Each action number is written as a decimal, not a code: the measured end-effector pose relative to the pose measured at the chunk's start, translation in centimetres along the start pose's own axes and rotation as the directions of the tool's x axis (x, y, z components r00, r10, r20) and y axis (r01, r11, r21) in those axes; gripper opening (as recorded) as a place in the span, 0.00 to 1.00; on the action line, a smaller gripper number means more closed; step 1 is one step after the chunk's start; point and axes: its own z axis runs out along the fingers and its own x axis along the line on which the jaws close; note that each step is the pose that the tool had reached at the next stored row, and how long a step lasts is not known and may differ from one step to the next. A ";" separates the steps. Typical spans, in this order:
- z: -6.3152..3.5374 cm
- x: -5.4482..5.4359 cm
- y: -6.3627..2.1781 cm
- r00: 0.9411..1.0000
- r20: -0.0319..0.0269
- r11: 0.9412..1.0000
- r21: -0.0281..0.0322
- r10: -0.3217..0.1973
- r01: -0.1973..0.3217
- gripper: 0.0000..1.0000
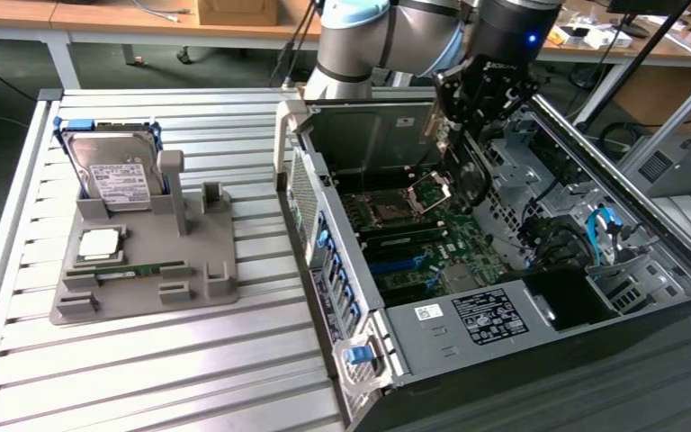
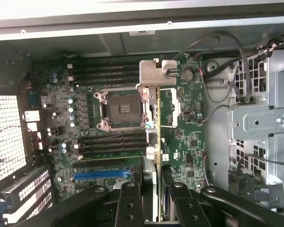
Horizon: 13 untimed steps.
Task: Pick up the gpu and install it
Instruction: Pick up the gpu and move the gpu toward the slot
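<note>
My gripper (image 1: 463, 121) hangs over the open computer case (image 1: 321, 243), above the motherboard (image 1: 424, 252). It is shut on the gpu (image 1: 442, 175), a thin dark card that hangs below the fingers with its silver bracket end out to one side. In the wrist view the gpu (image 2: 154, 123) appears edge-on between my black fingers (image 2: 128, 201), and my gripper (image 2: 155, 172) clamps both of its faces. The card's silver bracket (image 2: 156, 73) sits over the board beside the empty CPU socket (image 2: 120, 106). The card is in the air, apart from the board.
A grey fixture (image 1: 141, 288) on the slatted table at the exterior view's left holds a hard drive (image 1: 112, 171), a CPU (image 1: 100, 243) and a green memory stick (image 1: 141, 269). Inside the case, a metal drive cage (image 2: 260, 123) and loose cables (image 2: 217, 90) crowd one side of the card.
</note>
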 end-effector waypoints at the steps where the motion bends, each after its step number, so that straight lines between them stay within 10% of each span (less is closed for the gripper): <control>1: 0.13 0.0 -0.14 1.000 0.000 1.000 0.000 0.000 0.000 0.27; 13: 0.82 -0.5 -1.11 1.000 0.000 1.000 0.000 0.000 0.000 0.27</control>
